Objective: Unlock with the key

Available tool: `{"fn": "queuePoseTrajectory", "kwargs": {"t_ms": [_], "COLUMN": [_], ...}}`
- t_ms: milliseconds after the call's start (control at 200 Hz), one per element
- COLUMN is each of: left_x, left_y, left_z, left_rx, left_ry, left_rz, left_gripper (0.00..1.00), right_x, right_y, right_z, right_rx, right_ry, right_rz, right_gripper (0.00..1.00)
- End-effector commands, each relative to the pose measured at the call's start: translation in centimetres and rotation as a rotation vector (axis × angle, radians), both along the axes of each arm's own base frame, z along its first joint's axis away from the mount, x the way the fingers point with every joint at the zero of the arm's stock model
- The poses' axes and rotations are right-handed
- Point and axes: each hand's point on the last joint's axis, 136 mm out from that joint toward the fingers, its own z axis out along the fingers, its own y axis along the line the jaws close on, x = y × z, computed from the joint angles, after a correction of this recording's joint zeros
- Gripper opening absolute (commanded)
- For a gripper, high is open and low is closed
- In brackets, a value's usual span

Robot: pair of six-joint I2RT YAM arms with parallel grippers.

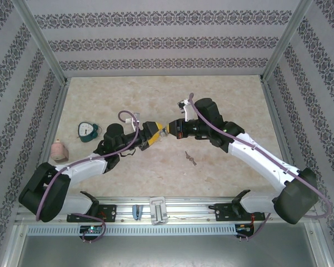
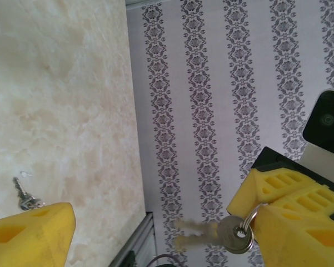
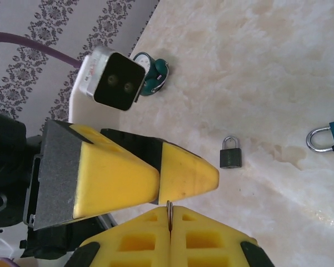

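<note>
The key point(image 2: 236, 236) is seen hanging in the air from its key ring point(image 2: 250, 220). The ring is pinched between the clenched yellow fingers point(image 2: 292, 192) of the right gripper point(image 1: 167, 131). The blade is blurred and is pointed away from those fingers, across the patterned wall point(image 2: 211, 83). In the right wrist view a thin sliver of the ring is seen at the seam where the two fingers are pressed together.

The left gripper point(image 1: 154, 134) is brought tip to tip with the right one above the middle of the table point(image 1: 128, 94). Its jaws are spread wide and nothing is grasped in them. One finger point(image 2: 30, 236) is seen at the lower left corner of the left wrist view, well apart from the key. In the right wrist view a left fingertip is found just beside the closed right fingers; whether it touches them cannot be told.

A small black padlock point(image 3: 229, 153) is laid flat on the marble-patterned table beyond the fingertips, with its shackle seated in the body. A teal padlock point(image 3: 328, 138) is cut off by the frame edge, well apart from the black one. A bunch of loose keys point(image 1: 190, 158) is left on the table near the right forearm. A teal item point(image 1: 88, 129) and a pink object point(image 1: 58, 149) are placed at the table's left side.
</note>
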Motion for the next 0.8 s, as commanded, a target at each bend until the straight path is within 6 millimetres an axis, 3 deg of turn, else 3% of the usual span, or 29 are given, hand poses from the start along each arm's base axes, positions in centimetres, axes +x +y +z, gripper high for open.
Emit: {"fn": "queuePoseTrajectory", "kwargs": {"t_ms": [0,230,525,665,794], "left_x": [0.0,-0.2,-0.2,-0.1,0.0], "left_y": [-0.6,-1.6,-2.2,-2.5,-2.6], "left_z": [3.1,4.0,4.3,3.7,3.9], "left_rx": [-0.134,-0.150,-0.192,-0.191,-0.205], "left_ry": [-0.030,-0.029,-0.025,-0.008,-0.014], "left_rz": [-0.002,-0.029,-0.048,-0.050,-0.051], "left_gripper": [0.83,0.81,0.65,0.70,0.61], "right_x": [1.0,1.1,1.1,0.9,0.6], "right_y": [0.0,-0.2,0.0,0.1,0.3], "right_z": [0.0,-0.6,-1.2,-0.9,-1.4], "right_rx": [0.003,0.005,0.025,0.045,0.040], "right_ry": [-0.051,-0.056,-0.046,-0.052,-0.039], "right_rz": [-0.015,-0.032,-0.032,-0.025,-0.014], "right_gripper": [0.00,0.00,0.00,0.00,0.00]}}
